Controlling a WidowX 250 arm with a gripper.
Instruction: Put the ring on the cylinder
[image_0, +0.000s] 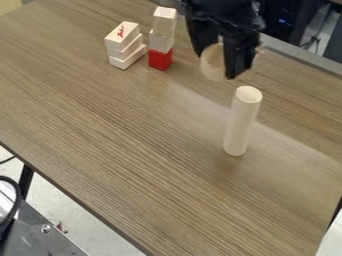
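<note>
Black two-finger gripper (216, 64) at the top edge of the view, fingers directed downward and closed on a pale, rounded ring (211, 69); the ring lies beyond the cylinder (241, 122), apart from it; the cylinder is off-white, smooth and upright; the tabletop (127, 130) shows streaked brown wood grain; white rectangular blocks (125, 45) and a red-based block stack (161, 40) stand at upper left.

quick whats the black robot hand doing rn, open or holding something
Black two-finger hand: closed on the pale beige, round ring, its material unclear.
</note>
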